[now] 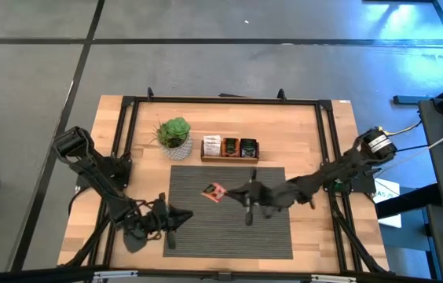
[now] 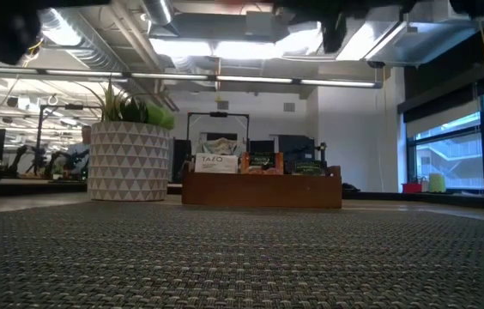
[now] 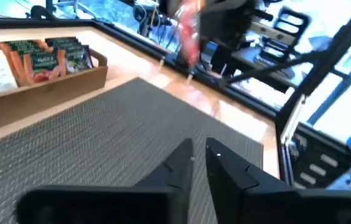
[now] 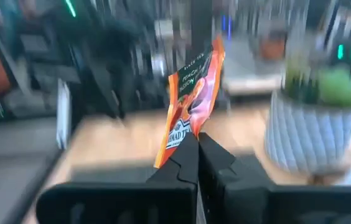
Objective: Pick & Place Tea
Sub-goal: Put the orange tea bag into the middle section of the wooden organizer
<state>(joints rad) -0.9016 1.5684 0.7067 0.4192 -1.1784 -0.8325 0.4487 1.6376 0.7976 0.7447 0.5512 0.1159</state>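
An orange-red tea sachet (image 1: pixel 214 191) hangs above the dark woven mat (image 1: pixel 229 232), with my right gripper (image 1: pixel 226 191) shut on it; the left wrist view shows it blurred (image 3: pixel 188 31). More tea sachets (image 1: pixel 229 146) stand upright in the brown wooden tray (image 1: pixel 229 157) behind the mat. My left gripper (image 1: pixel 184 214) is over the mat's left part. Its fingers (image 3: pixel 182 163) stand a narrow gap apart with nothing between them. My right gripper pinches one end of the sachet (image 4: pixel 187 138) between its two fingertips. The fingers reach in about level from the table's right side. The sachet sticks out beyond them, tilted, lifted clear of the mat.
A green plant in a white patterned pot (image 1: pixel 174 137) stands left of the tray (image 2: pixel 261 187), behind the mat. A black frame (image 1: pixel 221 101) runs around the tabletop. Bare mat lies between the two grippers and toward the near edge.
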